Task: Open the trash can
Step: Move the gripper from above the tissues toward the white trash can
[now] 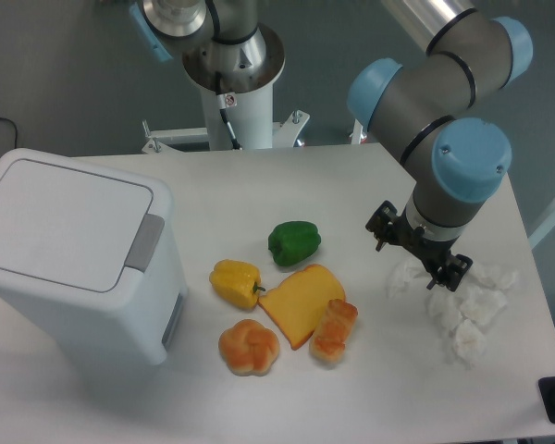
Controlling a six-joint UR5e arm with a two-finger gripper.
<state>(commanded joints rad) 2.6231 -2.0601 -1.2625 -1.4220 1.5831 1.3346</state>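
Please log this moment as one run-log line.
bin: lid shut | gripper: over tissues, far from bin | task: not started

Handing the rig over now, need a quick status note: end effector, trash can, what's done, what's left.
End effector: over the table's right side above crumpled white paper, holding nothing visible; finger state unclear from this angle.
Trash can: at the table's left, lid flat and closed, grey push tab on its right edge untouched.
Done: nothing yet.
Left: cross over the toy foods to the can, press the tab, confirm the lid pops open.
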